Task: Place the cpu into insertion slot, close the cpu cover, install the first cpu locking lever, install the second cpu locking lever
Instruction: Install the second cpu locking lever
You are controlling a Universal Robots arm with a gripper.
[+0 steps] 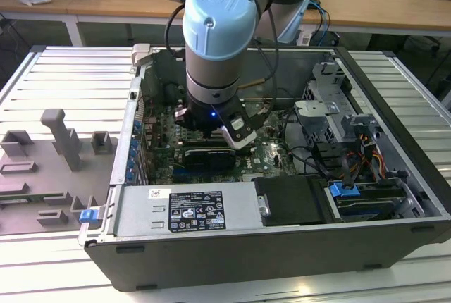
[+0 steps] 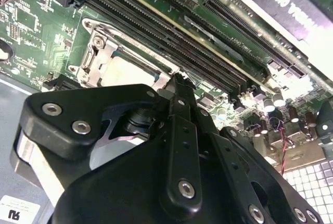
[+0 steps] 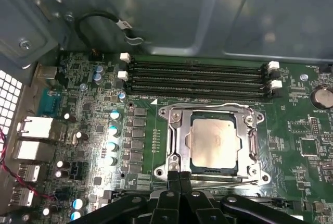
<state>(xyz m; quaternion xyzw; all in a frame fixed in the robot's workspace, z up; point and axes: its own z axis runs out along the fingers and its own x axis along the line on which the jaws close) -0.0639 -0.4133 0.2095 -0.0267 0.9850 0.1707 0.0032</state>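
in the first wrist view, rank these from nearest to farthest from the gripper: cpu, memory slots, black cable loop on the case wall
1. The cpu, seated in the socket under the cpu cover, just beyond the gripper.
2. The memory slots, long black rows on the board past the socket.
3. The black cable loop, up on the grey case wall beyond the board.

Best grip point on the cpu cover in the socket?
Hedged: the cpu cover lies flat over the cpu, so its face gives no purchase. Come from above at the frame edge nearest the gripper, where the rim is exposed.
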